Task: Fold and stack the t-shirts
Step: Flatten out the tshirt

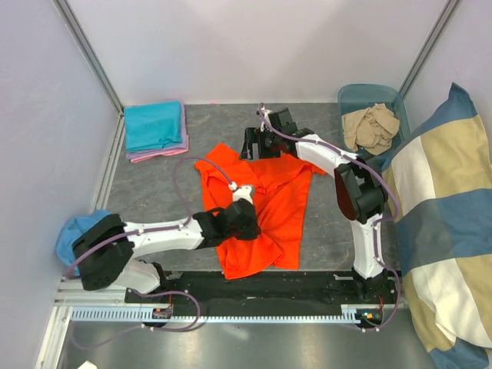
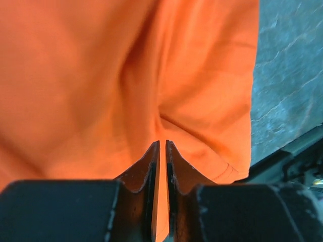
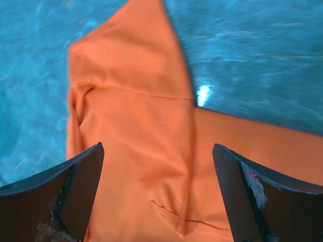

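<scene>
The bright orange t-shirt [image 1: 269, 207] lies crumpled in the middle of the grey table. My left gripper [image 1: 247, 219] is over its middle, shut on a fold of the orange cloth; in the left wrist view the cloth [image 2: 101, 85] is pinched between the nearly closed jaws of the gripper [image 2: 162, 146]. My right gripper [image 1: 258, 146] is open at the shirt's far edge; in the right wrist view it [image 3: 157, 147] hovers over a sleeve and hem of the shirt [image 3: 131, 101], holding nothing. A folded teal tee [image 1: 154, 125] lies on a pink-lilac one [image 1: 157, 154] at the back left. A beige tee [image 1: 371, 127] sits bunched in a bin.
The teal bin [image 1: 347, 98] stands at the back right. A big blue-and-beige cushion [image 1: 446, 223] fills the right side. A blue cloth lump [image 1: 73, 234] lies by the left arm's base. White walls enclose the table on three sides.
</scene>
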Robot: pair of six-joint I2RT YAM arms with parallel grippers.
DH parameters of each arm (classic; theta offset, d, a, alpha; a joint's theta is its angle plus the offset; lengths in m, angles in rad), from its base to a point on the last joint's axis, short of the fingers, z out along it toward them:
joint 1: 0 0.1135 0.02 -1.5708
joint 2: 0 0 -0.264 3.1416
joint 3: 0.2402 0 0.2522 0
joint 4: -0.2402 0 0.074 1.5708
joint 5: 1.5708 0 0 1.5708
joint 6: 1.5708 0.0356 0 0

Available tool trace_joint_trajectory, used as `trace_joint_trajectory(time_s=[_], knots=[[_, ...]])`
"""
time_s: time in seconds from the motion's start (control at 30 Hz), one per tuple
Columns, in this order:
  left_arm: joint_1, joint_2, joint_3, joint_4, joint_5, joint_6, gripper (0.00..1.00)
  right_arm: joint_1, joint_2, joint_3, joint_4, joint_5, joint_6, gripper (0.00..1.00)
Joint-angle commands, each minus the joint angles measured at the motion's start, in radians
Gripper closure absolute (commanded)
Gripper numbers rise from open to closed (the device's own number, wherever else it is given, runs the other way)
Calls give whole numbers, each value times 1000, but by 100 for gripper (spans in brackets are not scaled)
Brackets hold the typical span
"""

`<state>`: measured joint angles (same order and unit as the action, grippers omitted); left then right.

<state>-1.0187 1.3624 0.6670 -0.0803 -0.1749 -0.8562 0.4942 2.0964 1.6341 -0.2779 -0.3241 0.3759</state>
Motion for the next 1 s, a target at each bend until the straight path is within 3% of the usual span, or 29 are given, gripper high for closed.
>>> trace_joint_trajectory(time_s=[0.0,0.23,0.5,0.73,0.97], knots=[[-89,142,106,76,-87,-29,86,20,60,64,-9,-206,-23,3],[-156,314,183,76,-74,-35,88,78,129,87,-18,-337,-29,3],[-152,353,171,36,-107,-56,88,81,171,32,-18,-264,-32,3],[34,273,-44,71,-9,-159,90,32,156,-46,-50,-106,-49,2],[175,142,-110,18,-26,-150,90,-25,110,-108,-127,57,-84,2]])
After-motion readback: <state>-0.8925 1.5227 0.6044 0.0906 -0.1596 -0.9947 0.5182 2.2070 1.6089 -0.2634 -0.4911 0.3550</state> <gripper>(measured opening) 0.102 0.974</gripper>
